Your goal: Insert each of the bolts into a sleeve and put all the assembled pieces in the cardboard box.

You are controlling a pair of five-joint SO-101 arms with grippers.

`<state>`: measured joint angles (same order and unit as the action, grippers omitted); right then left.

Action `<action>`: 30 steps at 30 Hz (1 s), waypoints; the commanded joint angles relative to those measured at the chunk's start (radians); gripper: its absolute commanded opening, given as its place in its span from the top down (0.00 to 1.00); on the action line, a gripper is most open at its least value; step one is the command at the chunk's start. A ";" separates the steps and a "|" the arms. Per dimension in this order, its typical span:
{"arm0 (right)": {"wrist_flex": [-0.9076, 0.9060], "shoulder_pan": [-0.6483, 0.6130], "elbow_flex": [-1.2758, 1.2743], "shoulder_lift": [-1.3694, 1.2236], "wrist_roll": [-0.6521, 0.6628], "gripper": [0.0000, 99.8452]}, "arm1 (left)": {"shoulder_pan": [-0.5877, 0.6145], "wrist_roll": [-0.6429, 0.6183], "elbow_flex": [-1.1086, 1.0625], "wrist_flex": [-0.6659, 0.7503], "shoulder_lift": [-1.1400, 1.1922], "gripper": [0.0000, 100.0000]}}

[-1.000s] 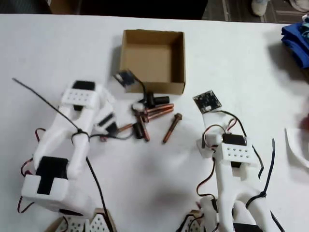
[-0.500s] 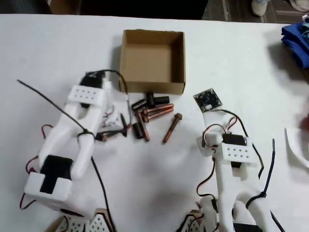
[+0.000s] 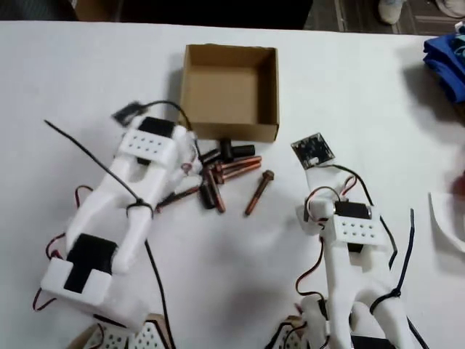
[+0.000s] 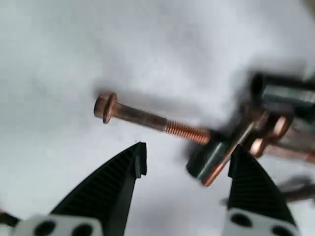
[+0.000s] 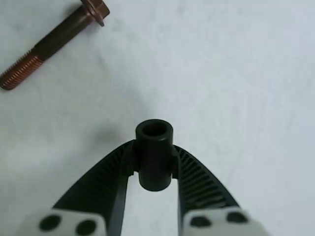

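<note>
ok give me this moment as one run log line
left gripper open near bolt | right gripper shut on black sleeve | cardboard box behind pile

A plain white worktop (image 3: 363, 94) lies under even light that throws soft shadows. Past its far edge, well beyond the right tool (image 5: 154, 152), runs a strip of grey floor (image 3: 429, 20) that turns dark further left. Far to that tool's right a blue cloth (image 3: 445, 67) sits at the worktop's edge. A white curved object (image 3: 436, 217) lies nearer on the same side.
</note>
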<state>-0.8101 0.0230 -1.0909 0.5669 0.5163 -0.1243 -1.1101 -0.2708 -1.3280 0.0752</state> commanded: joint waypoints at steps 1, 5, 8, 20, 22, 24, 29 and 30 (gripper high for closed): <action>0.012 0.007 0.003 0.027 -0.006 0.98 | 0.032 -0.169 0.031 0.032 -0.003 0.72; 0.012 0.008 0.003 0.027 -0.006 0.98 | 0.028 -0.172 0.019 0.021 -0.005 0.72; 0.015 0.008 0.003 0.027 -0.006 0.98 | 0.005 -0.164 -0.019 0.012 -0.005 0.72; 0.015 0.008 0.003 0.027 -0.008 0.98 | 0.002 -0.057 -0.082 -0.025 -0.002 0.72; 0.015 0.008 0.003 0.027 -0.008 0.98 | -0.003 -0.054 -0.082 -0.005 0.014 0.72; 0.015 0.010 0.003 0.027 -0.008 0.98 | 0.000 -0.052 -0.082 0.017 0.058 0.72; 0.010 0.013 0.002 0.027 -0.008 0.98 | -0.002 -0.051 -0.051 0.035 0.238 0.72; 0.010 0.013 0.002 0.027 -0.008 0.98 | 0.000 -0.051 -0.035 0.031 0.275 0.72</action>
<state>-0.8101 0.0230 -1.0940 0.5669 0.5163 -0.1120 -1.1699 -0.3307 -1.3034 0.2578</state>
